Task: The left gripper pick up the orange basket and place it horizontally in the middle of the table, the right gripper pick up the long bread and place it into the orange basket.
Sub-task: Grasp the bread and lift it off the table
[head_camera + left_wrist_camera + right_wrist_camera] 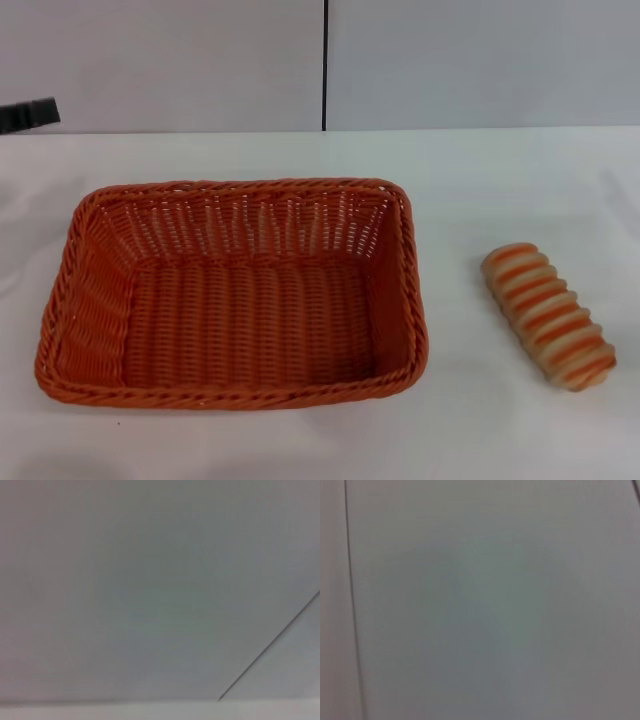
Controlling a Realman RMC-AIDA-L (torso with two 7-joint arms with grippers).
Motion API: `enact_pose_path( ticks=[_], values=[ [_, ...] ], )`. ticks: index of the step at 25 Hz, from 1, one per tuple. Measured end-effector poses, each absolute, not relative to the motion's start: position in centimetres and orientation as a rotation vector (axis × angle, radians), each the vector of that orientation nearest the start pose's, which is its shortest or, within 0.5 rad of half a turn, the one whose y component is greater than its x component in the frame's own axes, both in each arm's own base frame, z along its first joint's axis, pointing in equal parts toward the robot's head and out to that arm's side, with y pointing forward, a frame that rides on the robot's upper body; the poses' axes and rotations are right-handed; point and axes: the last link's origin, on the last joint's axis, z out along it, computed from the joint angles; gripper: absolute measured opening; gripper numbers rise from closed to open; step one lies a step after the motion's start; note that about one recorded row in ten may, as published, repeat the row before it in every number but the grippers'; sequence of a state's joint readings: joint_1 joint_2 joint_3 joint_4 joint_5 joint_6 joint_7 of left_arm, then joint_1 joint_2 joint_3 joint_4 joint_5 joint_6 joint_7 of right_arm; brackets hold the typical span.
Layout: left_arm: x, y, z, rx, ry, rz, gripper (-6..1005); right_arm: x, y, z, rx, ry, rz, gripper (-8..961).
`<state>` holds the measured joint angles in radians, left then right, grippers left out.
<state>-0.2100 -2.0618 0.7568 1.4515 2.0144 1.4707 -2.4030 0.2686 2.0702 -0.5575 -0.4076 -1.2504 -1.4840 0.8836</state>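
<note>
Sitting empty, orange basket (235, 295), long bread (549, 316) beside

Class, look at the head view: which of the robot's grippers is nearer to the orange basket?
Left. Only a dark tip of the left gripper shows at the left edge, beyond the orange basket's far left corner and apart from it. The right gripper is in no view.

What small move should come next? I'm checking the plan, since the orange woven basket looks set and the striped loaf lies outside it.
Probably bring the right tool down over the striped oblong loaf. It lies on the white table, apart from the empty orange woven basket, and no tool is near it.
</note>
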Motion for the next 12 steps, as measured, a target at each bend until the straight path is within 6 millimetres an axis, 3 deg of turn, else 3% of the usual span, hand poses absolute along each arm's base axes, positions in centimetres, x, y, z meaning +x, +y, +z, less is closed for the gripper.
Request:
enact_pose_path(
  ticks=[3, 4, 6, 7, 8, 12],
  values=[
    [-28.5, 29.9, 13.7, -2.114, -1.174, -0.711, 854, 34.5, 29.1, 8.8, -1.924, 0.723, 0.97, 630],
    [-28.5, 29.9, 13.7, -2.114, -1.174, -0.711, 853, 34.5, 29.1, 8.8, -1.924, 0.723, 0.97, 630],
    [-29.0, 29.3, 13.3, -2.131, -1.076, -0.809, 852, 34.2, 29.2, 11.1, -1.99, 0.851, 0.9, 630],
    [-29.0, 29.3, 13.3, -2.131, -1.076, -0.809, 852, 34.2, 29.2, 11.1, -1.99, 0.851, 0.9, 630],
    [-29.6, 28.8, 13.0, -2.128, -1.016, -0.861, 852, 33.7, 29.6, 12.4, -2.052, 0.964, 0.823, 630],
    [-30.0, 28.4, 12.8, -2.117, -0.971, -0.903, 851, 32.7, 30.3, 13.8, -2.147, 1.129, 0.7, 630]
  ],
)
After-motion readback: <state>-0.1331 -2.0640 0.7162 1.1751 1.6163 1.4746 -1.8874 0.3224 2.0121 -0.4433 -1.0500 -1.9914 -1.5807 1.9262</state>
